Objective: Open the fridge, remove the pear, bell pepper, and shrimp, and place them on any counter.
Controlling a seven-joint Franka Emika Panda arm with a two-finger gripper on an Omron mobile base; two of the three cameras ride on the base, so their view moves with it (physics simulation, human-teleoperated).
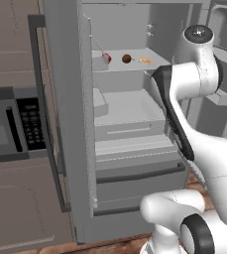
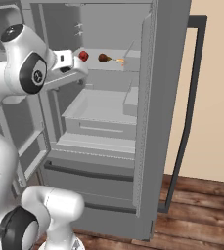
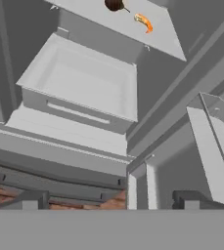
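Grey fridge (image 2: 162,73) stands open; bell pepper (image 2: 83,55), pear (image 2: 103,58) and shrimp (image 2: 119,60) line its upper shelf, just right of the gripper (image 2: 73,62), whose jaws gape wide, holding nothing.

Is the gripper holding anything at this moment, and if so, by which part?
Nothing is held. The gripper is open and empty; the pear and shrimp lie on the fridge shelf ahead.
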